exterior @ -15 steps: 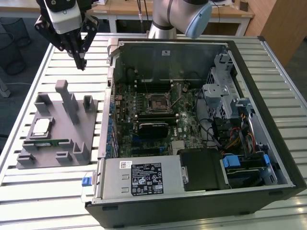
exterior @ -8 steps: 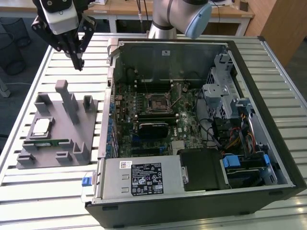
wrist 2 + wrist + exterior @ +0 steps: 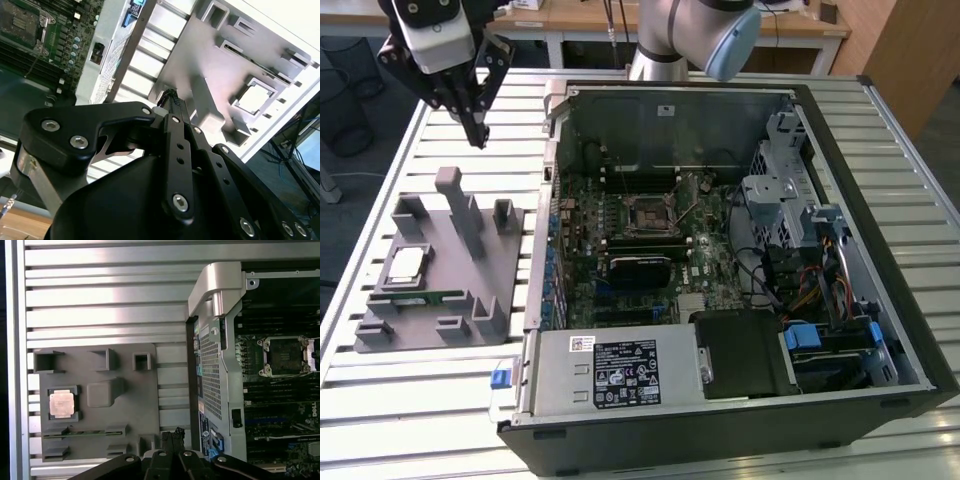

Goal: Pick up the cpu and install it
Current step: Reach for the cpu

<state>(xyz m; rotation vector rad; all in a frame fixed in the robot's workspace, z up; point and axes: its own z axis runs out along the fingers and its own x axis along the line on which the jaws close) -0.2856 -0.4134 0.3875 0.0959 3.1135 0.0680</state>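
While the cpu (image 3: 405, 265) is sat flat in its square pocket on the grey fixture (image 3: 440, 272), nothing is held by the gripper (image 3: 477, 135): its fingers are pinched together, tips touching. In the exterior view, the gripper is hung in the air at roughly 12 o'clock from the fixture, well apart from the chip. The fixture is parked on the slatted table (image 3: 420, 400) at 9 o'clock from the open computer case (image 3: 670, 125). A green memory stick (image 3: 417, 297) is laid just at 6 o'clock of the cpu. Mid-board, the socket (image 3: 648, 213) is seen, dark centre showing.
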